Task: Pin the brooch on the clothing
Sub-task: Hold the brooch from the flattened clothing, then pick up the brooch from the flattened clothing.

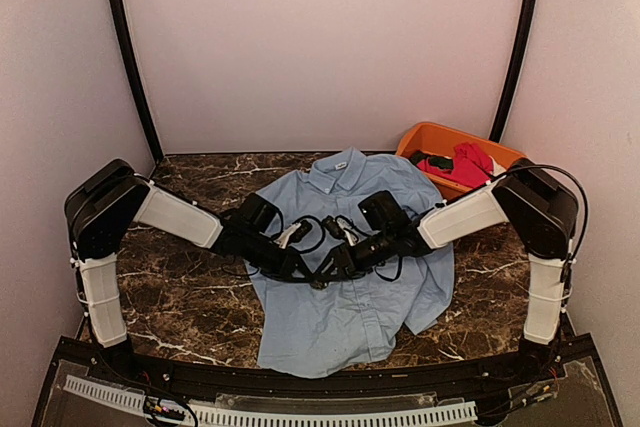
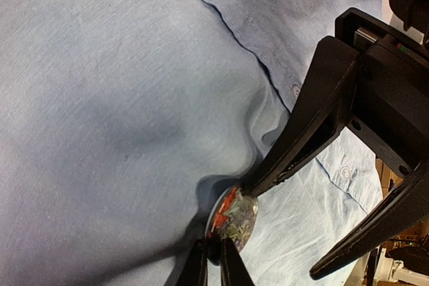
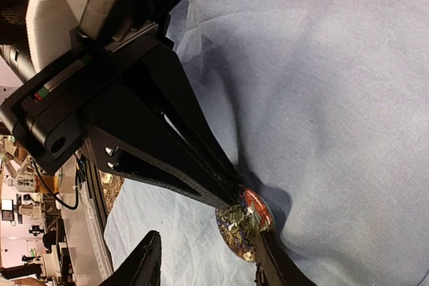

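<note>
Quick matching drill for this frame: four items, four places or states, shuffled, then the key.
Column one:
1. brooch
2. red garment
3. left gripper
4. right gripper

Column two:
A. lying in the orange bin at the table's far right
B. jaws apart, one fingertip against the brooch
C. on the front of the blue shirt, where the two grippers meet
D. pinched shut on the brooch's edge

Pairs: 1-C, 2-A, 3-D, 4-B

Orange bin (image 1: 415,143) at back right, red garment (image 1: 468,165) inside, dark marble table (image 1: 190,292)
</note>
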